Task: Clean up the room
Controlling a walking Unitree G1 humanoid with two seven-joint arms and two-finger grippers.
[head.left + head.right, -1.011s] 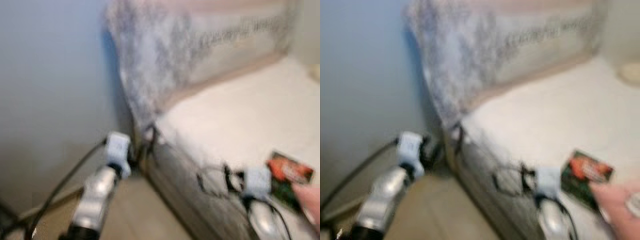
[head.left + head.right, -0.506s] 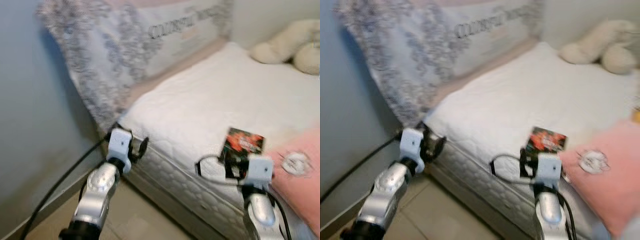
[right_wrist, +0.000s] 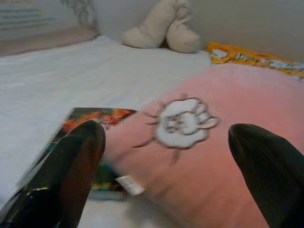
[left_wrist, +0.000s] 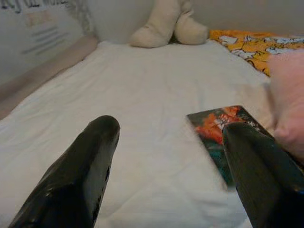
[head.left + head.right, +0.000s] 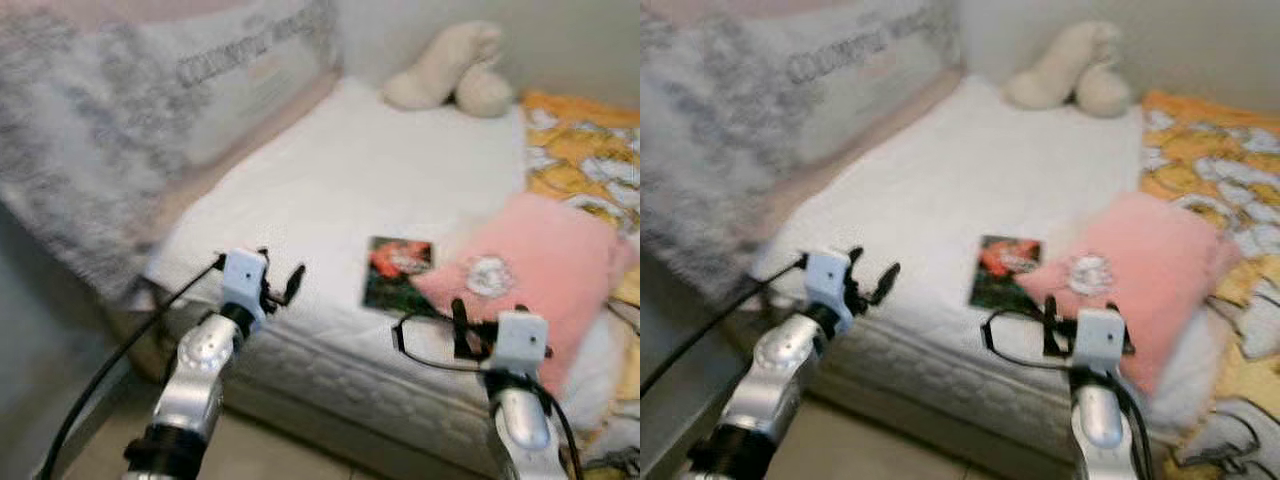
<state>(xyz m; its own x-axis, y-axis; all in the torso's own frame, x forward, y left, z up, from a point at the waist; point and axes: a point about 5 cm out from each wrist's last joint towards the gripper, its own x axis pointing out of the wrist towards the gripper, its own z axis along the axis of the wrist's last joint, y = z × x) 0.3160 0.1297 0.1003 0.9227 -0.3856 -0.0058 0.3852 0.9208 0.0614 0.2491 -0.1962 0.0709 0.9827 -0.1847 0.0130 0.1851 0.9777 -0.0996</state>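
A dark book with a red and orange cover [image 5: 396, 272] lies flat on the white mattress [image 5: 330, 190], partly under the edge of a pink pillow [image 5: 535, 270] with a white flower patch. My left gripper [image 5: 282, 285] hovers open at the bed's near edge, left of the book [image 4: 219, 128]. Over the bed's near edge, my right gripper [image 5: 458, 325] stands open, pointing at the pink pillow [image 3: 228, 156] and the book [image 3: 92, 118]. Both hold nothing.
A cream plush toy [image 5: 445, 70] sits at the far corner by the wall. A grey patterned pillow [image 5: 120, 120] leans at the left end of the bed. A yellow patterned blanket [image 5: 585, 160] covers the right side. Bare floor [image 5: 280, 450] lies below the mattress.
The camera has swung right, so the plush toy, pink pillow and yellow blanket have come into fuller view. Both arms stay raised before the bed with fingers apart.
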